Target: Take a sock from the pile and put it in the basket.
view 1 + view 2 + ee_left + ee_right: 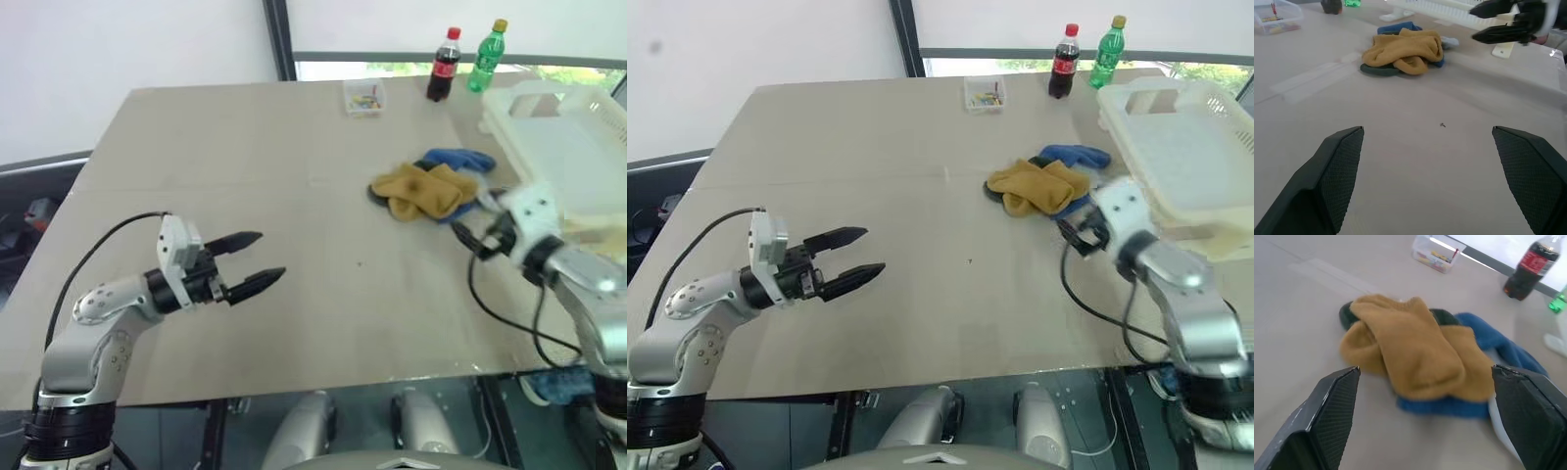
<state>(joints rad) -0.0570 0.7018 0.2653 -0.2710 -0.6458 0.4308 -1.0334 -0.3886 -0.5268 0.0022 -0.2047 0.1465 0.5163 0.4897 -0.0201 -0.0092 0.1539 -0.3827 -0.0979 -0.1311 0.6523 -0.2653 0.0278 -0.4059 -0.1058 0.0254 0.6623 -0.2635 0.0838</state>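
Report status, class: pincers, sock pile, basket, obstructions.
Both pincers open, empty: left, right facing sock pile. Basket beside pile. Path unobstructed.

Table clutter, far edge
Tan table (pixel 245 196); small clear box (pixel 363 97) with colourful bits inside near the far edge; cola bottle (pixel 444 66) and green bottle (pixel 487 57) upright, near each other, just right of the box.
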